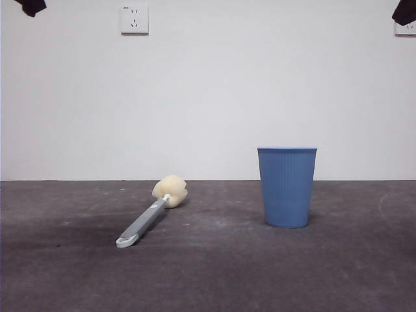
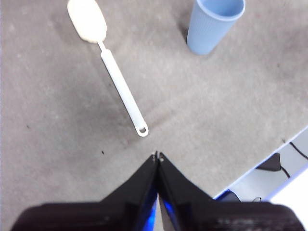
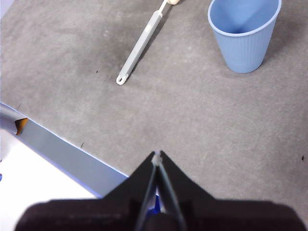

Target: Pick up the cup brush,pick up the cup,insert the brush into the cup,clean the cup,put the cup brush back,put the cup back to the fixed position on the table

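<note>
On the bench, left of middle, the cup brush lies flat, its cream sponge head toward the far side and its white looped tip toward the near side, the handle running at a slant between them. To its right, well apart, the cup stands upright with its mouth open. Neither is touched. Both arms wait high above: the left pincer hangs over the near bench with the loop of the brush not far beyond its tips, and its jaws are pressed together with nothing between them. The right pincer is likewise closed and empty, over bare bench with the cup ahead of it.

The brush looks light, its flat handle stiff and narrow, the sponge soft and yielding, so a grasp on the handle's middle or toward the loop should hold truer than one on the sponge. The cup seems thin, light plastic, easily tipped or squeezed out of round; its ribbed wall below the smooth rim probably offers the surest purchase.
</note>
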`<state>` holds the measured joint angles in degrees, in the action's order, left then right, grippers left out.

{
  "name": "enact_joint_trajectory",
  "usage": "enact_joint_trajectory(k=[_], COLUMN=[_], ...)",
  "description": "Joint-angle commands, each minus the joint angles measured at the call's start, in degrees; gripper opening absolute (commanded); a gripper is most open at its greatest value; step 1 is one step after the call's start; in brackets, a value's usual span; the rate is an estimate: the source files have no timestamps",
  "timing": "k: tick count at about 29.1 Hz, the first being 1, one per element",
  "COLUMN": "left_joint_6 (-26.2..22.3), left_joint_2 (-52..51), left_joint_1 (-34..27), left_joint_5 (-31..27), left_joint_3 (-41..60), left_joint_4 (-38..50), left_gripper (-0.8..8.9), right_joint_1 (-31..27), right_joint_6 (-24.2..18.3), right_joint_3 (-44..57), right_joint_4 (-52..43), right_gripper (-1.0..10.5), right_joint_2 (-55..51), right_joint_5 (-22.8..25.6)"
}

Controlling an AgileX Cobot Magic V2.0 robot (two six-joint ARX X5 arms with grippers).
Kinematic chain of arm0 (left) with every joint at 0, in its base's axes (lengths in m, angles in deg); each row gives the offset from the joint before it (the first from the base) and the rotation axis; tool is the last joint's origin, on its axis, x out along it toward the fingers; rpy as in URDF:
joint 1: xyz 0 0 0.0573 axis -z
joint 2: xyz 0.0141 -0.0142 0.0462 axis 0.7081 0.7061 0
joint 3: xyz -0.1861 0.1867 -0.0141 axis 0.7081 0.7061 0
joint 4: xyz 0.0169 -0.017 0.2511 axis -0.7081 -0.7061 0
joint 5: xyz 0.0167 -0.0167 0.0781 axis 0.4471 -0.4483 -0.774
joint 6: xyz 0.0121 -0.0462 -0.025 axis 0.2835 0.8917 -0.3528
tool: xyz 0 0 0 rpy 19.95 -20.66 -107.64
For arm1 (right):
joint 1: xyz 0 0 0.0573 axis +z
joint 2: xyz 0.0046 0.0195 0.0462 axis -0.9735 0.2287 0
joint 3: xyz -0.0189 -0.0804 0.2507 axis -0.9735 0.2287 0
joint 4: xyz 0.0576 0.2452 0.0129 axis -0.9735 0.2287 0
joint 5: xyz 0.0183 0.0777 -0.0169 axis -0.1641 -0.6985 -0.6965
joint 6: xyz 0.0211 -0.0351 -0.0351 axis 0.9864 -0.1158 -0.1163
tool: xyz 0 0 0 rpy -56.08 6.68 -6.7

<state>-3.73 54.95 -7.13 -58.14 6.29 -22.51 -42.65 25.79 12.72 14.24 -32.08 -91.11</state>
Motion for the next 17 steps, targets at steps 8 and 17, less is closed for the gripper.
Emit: enact_joint_trajectory(k=[8, 17], left_joint_6=[-14.2, -13.8], left_joint_2=[-17.8, -37.2], left_joint_1=[-21.4, -32.0], left_joint_5=[2.4, 2.1], left_joint_3=[11.1, 39.5], left_joint_4=[45.3, 56.7], left_gripper=[-0.04, -0.04], right_joint_1=[0.1, 0.1], right_joint_6=[-0.1, -0.1], right_joint_3=[0.0, 0.0], right_joint_4=[-0.3, -0.3], right_gripper=[0.0, 0.0], right_joint_2=[-0.1, -0.1], right_joint_5=[0.1, 0.1])
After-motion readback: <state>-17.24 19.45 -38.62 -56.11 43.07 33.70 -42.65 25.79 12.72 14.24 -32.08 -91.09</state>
